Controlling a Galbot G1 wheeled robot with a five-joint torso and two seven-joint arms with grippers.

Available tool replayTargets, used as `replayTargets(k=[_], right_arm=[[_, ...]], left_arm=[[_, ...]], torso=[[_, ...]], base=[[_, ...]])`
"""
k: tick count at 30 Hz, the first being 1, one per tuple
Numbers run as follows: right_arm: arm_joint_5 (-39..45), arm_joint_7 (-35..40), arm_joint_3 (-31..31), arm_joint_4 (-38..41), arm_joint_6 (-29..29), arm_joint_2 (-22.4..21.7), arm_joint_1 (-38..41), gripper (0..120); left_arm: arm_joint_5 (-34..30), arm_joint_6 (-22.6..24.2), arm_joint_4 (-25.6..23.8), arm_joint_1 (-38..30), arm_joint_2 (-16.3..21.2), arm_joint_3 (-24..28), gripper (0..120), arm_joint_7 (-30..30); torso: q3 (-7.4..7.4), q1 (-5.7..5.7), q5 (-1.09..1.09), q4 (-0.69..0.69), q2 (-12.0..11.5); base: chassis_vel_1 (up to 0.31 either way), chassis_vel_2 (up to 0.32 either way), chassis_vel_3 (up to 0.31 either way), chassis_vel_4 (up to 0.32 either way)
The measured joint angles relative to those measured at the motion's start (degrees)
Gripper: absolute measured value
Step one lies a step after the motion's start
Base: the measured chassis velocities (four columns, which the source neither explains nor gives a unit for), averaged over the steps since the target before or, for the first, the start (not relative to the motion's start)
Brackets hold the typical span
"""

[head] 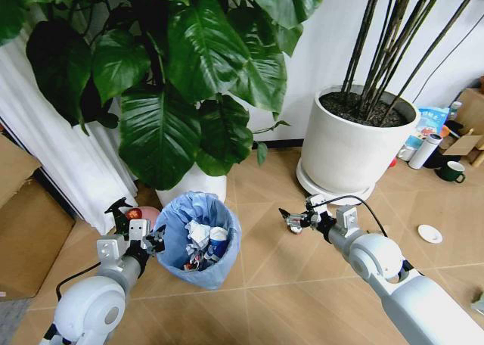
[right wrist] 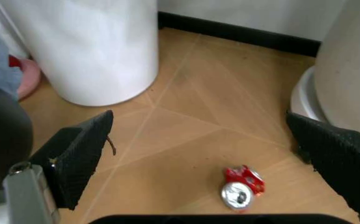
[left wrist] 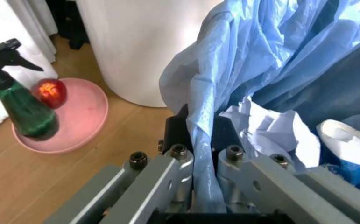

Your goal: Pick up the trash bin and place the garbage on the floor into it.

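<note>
The left gripper [left wrist: 203, 140] is closed on the rim of the trash bin [head: 198, 239], its two fingers pinching a fold of the light-blue bag [left wrist: 279, 60] between them at the bin's left edge. The right gripper [right wrist: 198, 154] hangs to the right of the bin with its two black pads [right wrist: 83, 151] spread wide and nothing between them; directly below it on the floor [right wrist: 186, 116] lies one crushed red can [right wrist: 241, 187], top end showing. The bin stands on the floor with several pieces of garbage already in it: crumpled white paper [head: 198, 233] and one blue-and-white can [head: 218, 241] can be made out. Just left of the bin sits one pink dish [left wrist: 80, 119] holding one green spray bottle [left wrist: 24, 109] and one red round object [left wrist: 51, 92]. Two white planters stand behind the bin: one [head: 195, 184] close behind it, bearing broad green leaves, the other [head: 355, 144] farther right with thin dark stems. Well right of the bin lie one dark mug [head: 452, 171] and one small white lid [head: 429, 234].
</note>
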Motion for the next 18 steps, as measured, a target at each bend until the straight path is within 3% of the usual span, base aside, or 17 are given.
replayTargets(k=[18], right_arm=[[-1.6,-1.0,0.7,-3.8,1.7,0.4,-0.2,100]], left_arm=[[0.2,0.0,-0.6,0.4,-0.3,0.0,0,0.0]], torso=[[0.0,0.0,0.01,-0.01,0.0]], base=[[-0.099,-0.102,0.102,0.097]])
